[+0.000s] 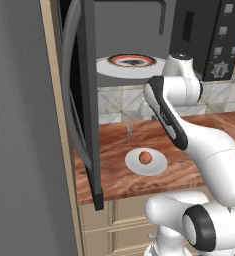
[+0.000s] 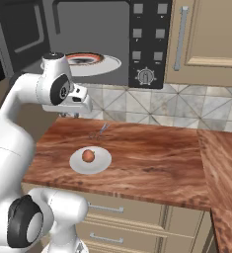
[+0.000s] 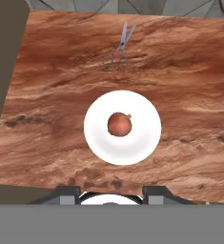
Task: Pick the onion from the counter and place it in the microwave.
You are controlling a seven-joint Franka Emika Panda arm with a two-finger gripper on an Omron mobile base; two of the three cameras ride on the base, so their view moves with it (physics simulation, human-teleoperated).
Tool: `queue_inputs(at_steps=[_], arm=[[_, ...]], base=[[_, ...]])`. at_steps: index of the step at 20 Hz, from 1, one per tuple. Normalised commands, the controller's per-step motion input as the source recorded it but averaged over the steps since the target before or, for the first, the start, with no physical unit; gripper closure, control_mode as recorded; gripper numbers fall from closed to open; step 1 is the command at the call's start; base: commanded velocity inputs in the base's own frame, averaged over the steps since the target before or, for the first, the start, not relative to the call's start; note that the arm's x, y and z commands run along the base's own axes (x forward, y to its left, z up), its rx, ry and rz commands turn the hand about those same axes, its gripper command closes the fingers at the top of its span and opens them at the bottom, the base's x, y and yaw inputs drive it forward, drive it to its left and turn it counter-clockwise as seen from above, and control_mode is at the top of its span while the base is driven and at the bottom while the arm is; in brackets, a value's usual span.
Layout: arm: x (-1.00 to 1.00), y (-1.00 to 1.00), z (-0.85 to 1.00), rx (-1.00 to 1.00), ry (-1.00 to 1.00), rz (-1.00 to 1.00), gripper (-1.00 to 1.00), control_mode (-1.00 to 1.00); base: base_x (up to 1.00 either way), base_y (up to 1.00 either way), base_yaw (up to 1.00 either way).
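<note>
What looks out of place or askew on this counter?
Nothing is spilled or damaged. The onion sits centred on a white plate; scissors lie flat on the counter behind it; the microwave door hangs open.

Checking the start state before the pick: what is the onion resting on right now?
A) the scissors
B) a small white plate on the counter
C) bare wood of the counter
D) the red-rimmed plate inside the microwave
B: the onion sits in the middle of a small white plate on the counter, with the scissors lying apart behind it.
</note>
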Motion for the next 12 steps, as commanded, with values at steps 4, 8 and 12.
queue_inputs(at_steps=[4, 8, 12], arm=[[-0.25, 0.0, -0.01, 0.0, -0.01, 0.0, -1.0, -1.0], [-0.62, -0.26, -0.41, 0.0, 0.0, 0.0, -1.0, -1.0], [-0.48, -0.05, -0.74, -0.03, -0.04, 0.0, -1.0, -1.0]], base=[[0.0, 0.0, 0.0], [0.0, 0.0, 0.0], [0.0, 0.0, 0.0]])
